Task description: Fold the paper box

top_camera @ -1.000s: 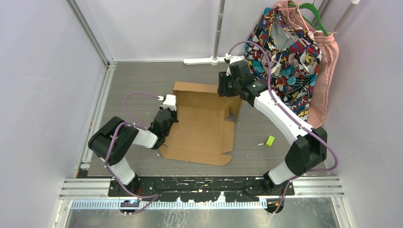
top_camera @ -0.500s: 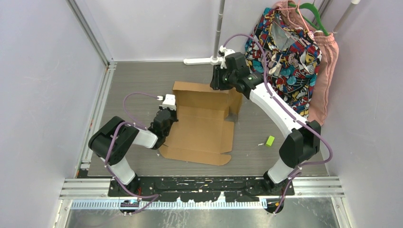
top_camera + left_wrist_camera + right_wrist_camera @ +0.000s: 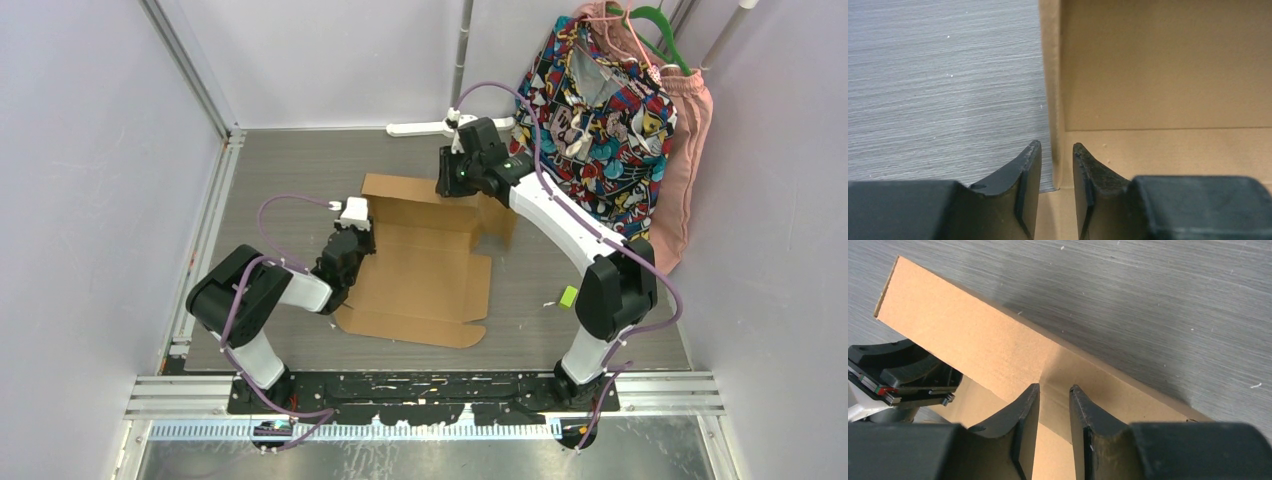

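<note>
The paper box (image 3: 425, 275) is a brown cardboard sheet lying mid-table, its far wall and left side flap raised. My left gripper (image 3: 352, 240) is at the box's left edge. In the left wrist view its jaws (image 3: 1056, 147) are close together, with the upright side flap (image 3: 1050, 100) running between them. My right gripper (image 3: 450, 187) is at the far wall, right of its middle. In the right wrist view its jaws (image 3: 1053, 388) are nearly together over the wall's face (image 3: 973, 340), with nothing clearly between them.
Patterned and pink clothes (image 3: 610, 110) hang at the back right, close behind my right arm. A small green object (image 3: 568, 296) lies on the table right of the box. A white stand foot (image 3: 425, 128) and a pole are at the back edge. Walls enclose the table.
My right gripper has moved left along the far wall, from the box's back right corner toward the middle. The left gripper and the box's left side have stayed put.
</note>
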You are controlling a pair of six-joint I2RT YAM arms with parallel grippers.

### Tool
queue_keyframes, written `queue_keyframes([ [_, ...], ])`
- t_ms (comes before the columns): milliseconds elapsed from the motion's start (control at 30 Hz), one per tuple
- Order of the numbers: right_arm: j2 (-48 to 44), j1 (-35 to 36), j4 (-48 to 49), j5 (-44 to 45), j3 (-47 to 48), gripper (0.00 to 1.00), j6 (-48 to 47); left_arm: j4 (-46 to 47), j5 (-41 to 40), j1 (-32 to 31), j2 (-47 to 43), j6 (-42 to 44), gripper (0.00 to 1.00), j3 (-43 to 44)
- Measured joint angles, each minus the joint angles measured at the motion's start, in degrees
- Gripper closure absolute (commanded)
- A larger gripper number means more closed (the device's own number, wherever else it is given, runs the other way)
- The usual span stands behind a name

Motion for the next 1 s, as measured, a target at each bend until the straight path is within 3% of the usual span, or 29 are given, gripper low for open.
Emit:
queue_keyframes([
  [133, -0.9, 0.8, 2.3, 0.1, -1.8, 0.67, 0.0, 1.3, -0.1, 0.0, 0.1, 0.2, 0.59, 0.0],
  [800, -1.3, 1.1, 3.6, 0.3, -2.8, 0.68, -1.9, 14.8, -6.6, 0.0, 7.1, 3.0, 0.44, -1.4],
  [1000, -0.9, 1.1, 3.4, -0.2, -2.5, 0.68, -2.8, 16.9, -6.4, 0.3, 10.0, 3.0, 0.46, 0.5],
])
